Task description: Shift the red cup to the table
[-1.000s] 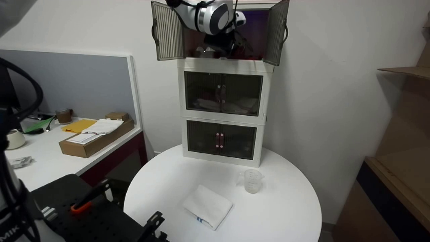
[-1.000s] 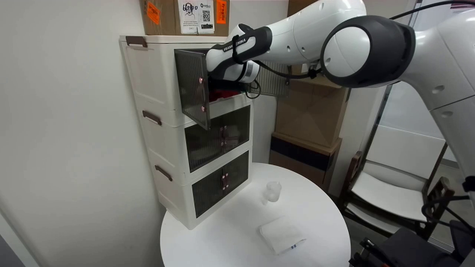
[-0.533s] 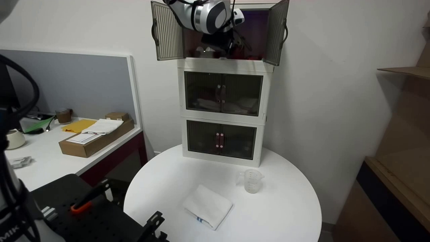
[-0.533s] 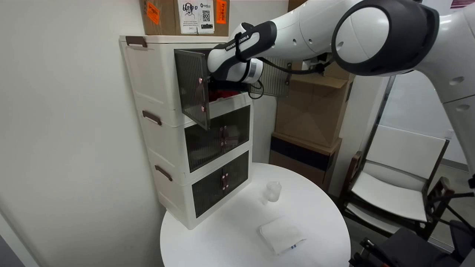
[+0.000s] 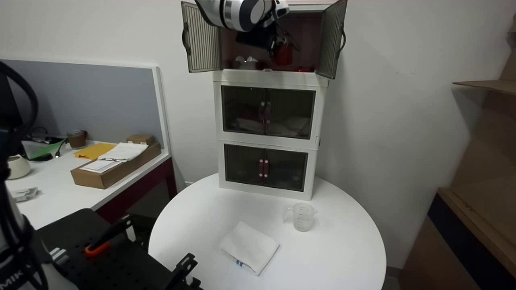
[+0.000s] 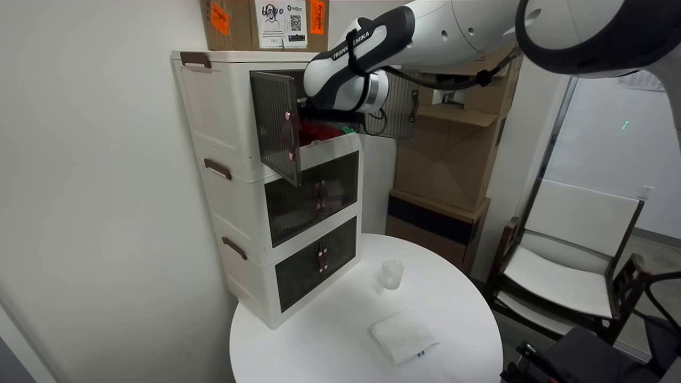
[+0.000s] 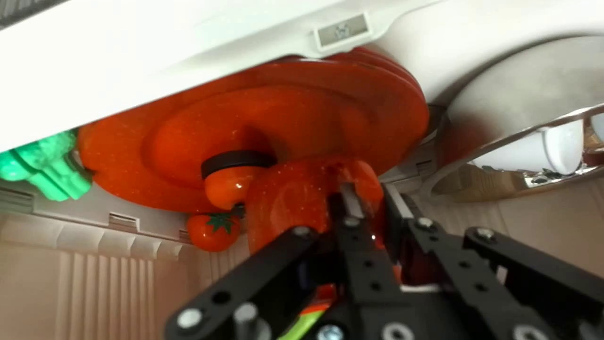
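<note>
And the gripper (image 7: 373, 197) pinches the red cup (image 7: 288, 200), apparently by its handle (image 7: 364, 178), held above the red plate (image 7: 288, 111), I'd say, for clearance towards the table (image 5: 334, 257).

- Top centre — the gripper (image 5: 276, 45) holds the red cup (image 5: 283, 54) at the cabinet (image 5: 271, 78), upper doors (image 5: 202, 40) open.
- Lower centre — the table (image 5: 334, 253), bearing a folded cloth (image 5: 250, 247) and, farther right, a measuring cup (image 5: 303, 217).
</note>
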`<move>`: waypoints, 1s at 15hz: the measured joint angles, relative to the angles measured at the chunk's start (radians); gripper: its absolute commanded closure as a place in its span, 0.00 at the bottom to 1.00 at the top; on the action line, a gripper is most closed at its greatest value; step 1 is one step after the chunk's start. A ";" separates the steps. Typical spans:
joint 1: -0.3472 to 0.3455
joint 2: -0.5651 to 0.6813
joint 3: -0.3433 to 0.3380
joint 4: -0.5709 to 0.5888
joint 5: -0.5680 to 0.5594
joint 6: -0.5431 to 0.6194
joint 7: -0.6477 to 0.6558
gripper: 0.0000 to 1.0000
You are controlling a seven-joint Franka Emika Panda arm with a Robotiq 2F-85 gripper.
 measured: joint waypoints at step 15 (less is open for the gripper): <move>0.258 -0.256 -0.425 -0.448 -0.300 0.117 0.467 0.96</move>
